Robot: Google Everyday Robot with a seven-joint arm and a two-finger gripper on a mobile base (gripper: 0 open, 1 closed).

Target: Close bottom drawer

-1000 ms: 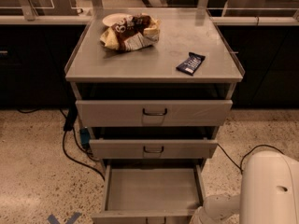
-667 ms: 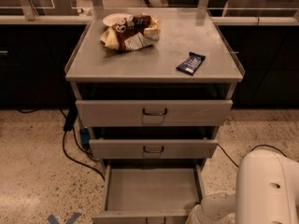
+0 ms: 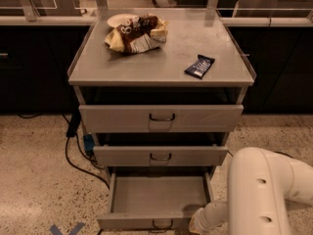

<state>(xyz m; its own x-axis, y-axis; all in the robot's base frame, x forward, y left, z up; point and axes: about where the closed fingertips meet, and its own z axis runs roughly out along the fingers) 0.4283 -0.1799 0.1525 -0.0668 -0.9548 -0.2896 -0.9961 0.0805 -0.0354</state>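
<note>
- Your arm (image 3: 266, 190) has swung left over the last second. Its white elbow now hides more of the floor to the right of the cabinet.
- That puts the gripper (image 3: 196, 223) low at the picture's bottom edge, by the right front corner of the bottom drawer (image 3: 159, 194). It touches the front.
- You cannot tell how far the gripper is open, or whether it has hold of anything.
- The bottom drawer has shifted inward slightly. It stands pulled far out, and its front and small loop handle (image 3: 162, 224) sit well forward of the middle drawer (image 3: 160, 155).
- So the approach is done, and the push has begun.
- A shove at that corner could skew the drawer, so press nearer the middle of the front.
- The snack bar (image 3: 199, 66) on the tabletop (image 3: 161, 67) lies as it did.
</note>
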